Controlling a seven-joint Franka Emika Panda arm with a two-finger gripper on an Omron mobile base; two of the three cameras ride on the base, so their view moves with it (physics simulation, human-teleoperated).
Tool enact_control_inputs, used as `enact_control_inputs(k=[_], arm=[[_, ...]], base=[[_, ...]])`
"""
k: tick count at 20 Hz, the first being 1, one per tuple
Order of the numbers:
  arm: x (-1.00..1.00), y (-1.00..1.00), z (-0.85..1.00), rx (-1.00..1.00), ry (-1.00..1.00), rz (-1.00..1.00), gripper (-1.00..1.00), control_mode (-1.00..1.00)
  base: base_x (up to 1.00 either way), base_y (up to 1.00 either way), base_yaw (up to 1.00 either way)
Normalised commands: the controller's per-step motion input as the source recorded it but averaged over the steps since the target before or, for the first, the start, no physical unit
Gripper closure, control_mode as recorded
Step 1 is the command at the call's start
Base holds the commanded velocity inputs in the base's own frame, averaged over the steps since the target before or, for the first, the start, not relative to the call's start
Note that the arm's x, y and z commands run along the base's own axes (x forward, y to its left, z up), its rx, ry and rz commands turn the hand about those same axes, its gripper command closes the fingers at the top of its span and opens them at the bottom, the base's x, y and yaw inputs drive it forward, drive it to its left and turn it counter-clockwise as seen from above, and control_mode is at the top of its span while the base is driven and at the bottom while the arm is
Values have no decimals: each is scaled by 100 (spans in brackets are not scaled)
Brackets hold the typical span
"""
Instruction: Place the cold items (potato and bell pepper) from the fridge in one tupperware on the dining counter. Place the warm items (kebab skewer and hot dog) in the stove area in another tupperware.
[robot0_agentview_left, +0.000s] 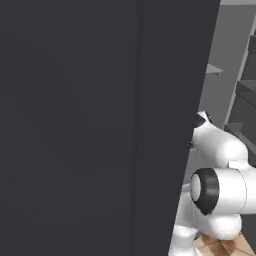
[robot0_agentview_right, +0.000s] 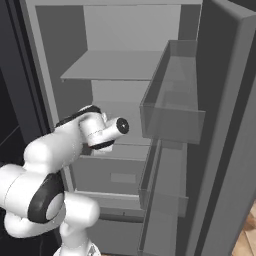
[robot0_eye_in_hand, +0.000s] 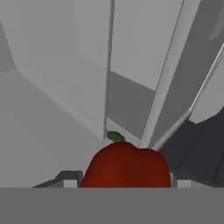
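The bell pepper (robot0_eye_in_hand: 127, 166), bright red with a small green stem, sits low in the hand view between my two grey fingertips (robot0_eye_in_hand: 70, 178). My gripper (robot0_eye_in_hand: 126, 180) is shut on it, one tip pressing each side. Behind the pepper are the pale grey inner walls and a shelf of the fridge (robot0_agentview_right: 125, 65). In the right base view my white arm (robot0_agentview_right: 92, 131) reaches into the fridge at mid height, just above the wide drawer (robot0_agentview_right: 120, 176). The potato, both tupperware and the dining counter are out of view.
The fridge door (robot0_agentview_right: 227, 125) stands open on the right, with clear bins (robot0_agentview_right: 172, 112) jutting from its inner side close to my arm. A dark flat panel (robot0_agentview_left: 90, 125) takes up most of the left base view. Wooden floor (robot0_agentview_left: 222, 246) shows below.
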Motion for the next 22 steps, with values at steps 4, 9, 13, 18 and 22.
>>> enact_control_inputs(k=[4, 9, 13, 18, 22], arm=[[-100, 0, 71, -34, 3, -10, 100, -100], [-100, -4, 5, -47, 5, -17, 100, -100], [-100, -31, 0, -41, 4, -9, 100, -100], [-96, -28, -7, -29, 4, -1, 100, -100], [-27, 4, -12, -19, 0, 2, 100, -100]], base=[[0, 0, 0], [0, 0, 0], [0, 0, 0], [0, 0, 0], [0, 0, 0]])
